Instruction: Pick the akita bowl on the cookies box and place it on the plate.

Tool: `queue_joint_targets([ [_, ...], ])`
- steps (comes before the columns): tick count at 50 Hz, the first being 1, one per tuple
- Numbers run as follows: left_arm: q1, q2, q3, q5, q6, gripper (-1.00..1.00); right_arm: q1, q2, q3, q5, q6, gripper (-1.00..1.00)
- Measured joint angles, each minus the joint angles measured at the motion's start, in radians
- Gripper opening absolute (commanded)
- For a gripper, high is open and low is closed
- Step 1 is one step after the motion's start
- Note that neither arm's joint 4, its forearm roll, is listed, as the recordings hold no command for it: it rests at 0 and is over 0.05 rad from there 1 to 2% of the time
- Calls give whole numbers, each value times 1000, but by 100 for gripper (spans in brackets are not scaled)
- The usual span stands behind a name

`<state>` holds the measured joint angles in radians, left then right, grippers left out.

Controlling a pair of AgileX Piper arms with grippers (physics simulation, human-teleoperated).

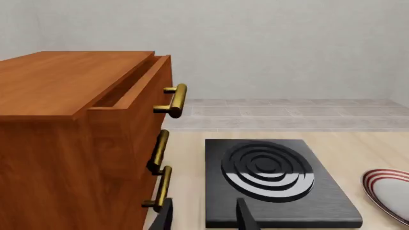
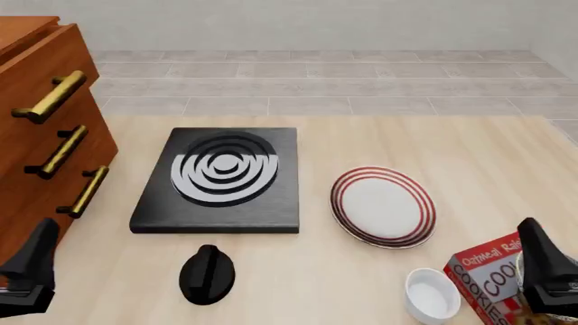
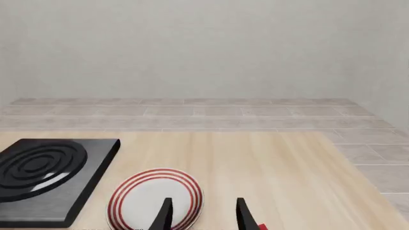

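The right gripper (image 3: 202, 213) is hanging at the lower right of the front view, its jaws spread with nothing between them; the left gripper (image 1: 203, 215) is idling open at the lower left. The cookies box (image 2: 486, 284) is lying at the bottom right edge, partly behind that arm. I cannot make out the akita bowl from here. The plate (image 2: 382, 206) is sitting right of centre, beside the stove (image 2: 219, 180). I'd say descending gently over the box top, clear of the white bowl (image 2: 432, 294), is what matters.

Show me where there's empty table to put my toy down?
Bare table lies beyond the plate, toward the far right edge, and between the stove and plate. It's crowded near the white bowl and cookies box.
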<state>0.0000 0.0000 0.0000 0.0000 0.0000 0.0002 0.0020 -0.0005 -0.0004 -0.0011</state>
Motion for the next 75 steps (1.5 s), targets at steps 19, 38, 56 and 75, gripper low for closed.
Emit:
queue_joint_targets([
  [19,0,0,0,0,0,100,-5,2,-7,13,-14,100],
  [38,0,0,0,0,0,100,-44,-1,-139,234,-74,100],
  [56,0,0,0,0,0,100,-48,2,-282,480,-73,100],
  [75,0,0,0,0,0,100,-27,56,-452,685,-79,100],
])
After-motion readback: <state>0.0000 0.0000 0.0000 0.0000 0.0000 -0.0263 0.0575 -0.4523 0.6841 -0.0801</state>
